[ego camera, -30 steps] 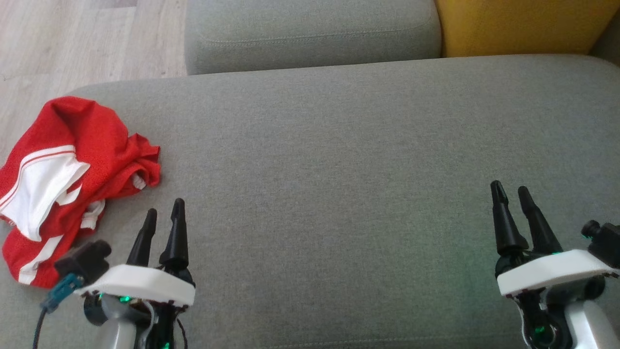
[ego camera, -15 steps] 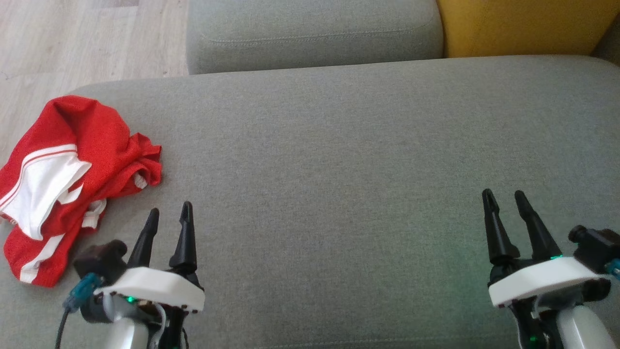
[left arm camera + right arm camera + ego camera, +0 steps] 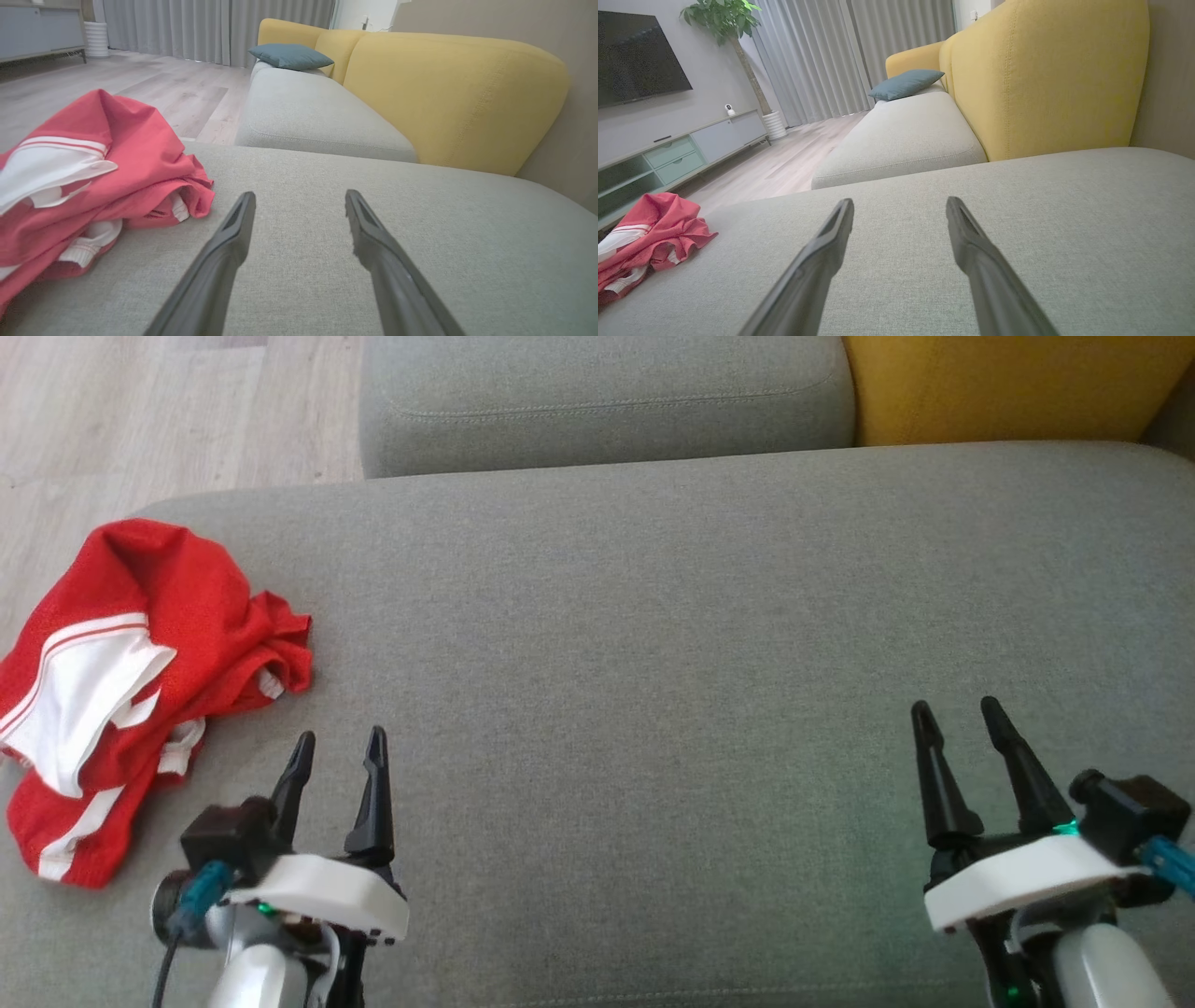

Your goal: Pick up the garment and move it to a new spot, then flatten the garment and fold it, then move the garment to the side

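Where the garment (image 3: 140, 653) lies: far left end of the big grey seat cushion (image 3: 653, 644), close to its rounded edge; crumpled in a heap, not flat, not folded.
Garment look: red fabric w/ white panels and thin white stripes; several layers bunched over each other.
Left gripper (image 3: 340, 737): low left in head cam, fingers pointing away from the robot. Its two dark fingers stand apart w/ nothing btw them. It is near the garment's right side but not touching it.
Left wrist cam: fingers over bare cushion fabric, garment to their left, a strip of cushion in btw. If the tips touch the cushion, I cannot tell.
Right gripper (image 3: 956, 706): low right in head cam, fingers also spread, holding nothing; well apart from the garment, over bare cushion.
Right wrist cam: garment small at far left, at the cushion's edge.
Second cushion (image 3: 597, 401): same grey, beyond the big one, at top of head cam.
Backrest (image 3: 1008, 383): yellow, behind the cushions, top right.
Pillow (image 3: 289, 56): blue-grey, at the far end of the sofa.
Floor (image 3: 140, 411): pale wood planks, left of the sofa.
Room bkgd, right wrist cam: dark TV (image 3: 635, 56) on the wall, low cabinet (image 3: 668, 154) w/ drawers under it, potted plant (image 3: 724, 18), grey curtains (image 3: 822, 56).
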{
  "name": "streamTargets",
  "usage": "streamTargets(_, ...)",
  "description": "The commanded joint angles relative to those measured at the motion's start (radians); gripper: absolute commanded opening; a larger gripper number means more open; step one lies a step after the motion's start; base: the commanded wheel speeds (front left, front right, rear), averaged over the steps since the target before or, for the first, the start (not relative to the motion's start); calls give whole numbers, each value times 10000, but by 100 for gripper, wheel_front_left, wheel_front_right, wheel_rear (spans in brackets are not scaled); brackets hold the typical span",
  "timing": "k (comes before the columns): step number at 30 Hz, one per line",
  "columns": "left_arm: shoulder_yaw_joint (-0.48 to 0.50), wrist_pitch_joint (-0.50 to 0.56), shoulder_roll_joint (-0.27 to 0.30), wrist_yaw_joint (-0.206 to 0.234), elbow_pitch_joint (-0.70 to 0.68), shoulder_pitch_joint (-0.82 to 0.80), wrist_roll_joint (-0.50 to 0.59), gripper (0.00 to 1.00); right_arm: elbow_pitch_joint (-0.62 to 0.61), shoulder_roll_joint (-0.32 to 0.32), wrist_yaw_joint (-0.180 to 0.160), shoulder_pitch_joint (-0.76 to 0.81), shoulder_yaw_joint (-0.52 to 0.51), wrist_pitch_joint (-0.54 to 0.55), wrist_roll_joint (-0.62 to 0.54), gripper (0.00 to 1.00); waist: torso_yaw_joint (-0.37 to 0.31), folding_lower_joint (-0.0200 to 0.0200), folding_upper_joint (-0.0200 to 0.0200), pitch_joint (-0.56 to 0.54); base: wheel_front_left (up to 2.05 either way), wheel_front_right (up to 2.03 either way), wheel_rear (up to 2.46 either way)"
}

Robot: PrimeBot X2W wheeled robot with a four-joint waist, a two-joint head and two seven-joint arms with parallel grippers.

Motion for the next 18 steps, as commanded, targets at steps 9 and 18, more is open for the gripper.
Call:
streamTargets(9,47,-376,223,225,-184,-633,1156,100,-540,126,39,22,170,-331,-1142,100,47,0,-1,-10,0,0,0)
streamTargets(18,-72,-562,211,331,19,-689,1691,100,-586,304,40,88,86,-480,-1649,100,88,0,-1,42,0,0,0)
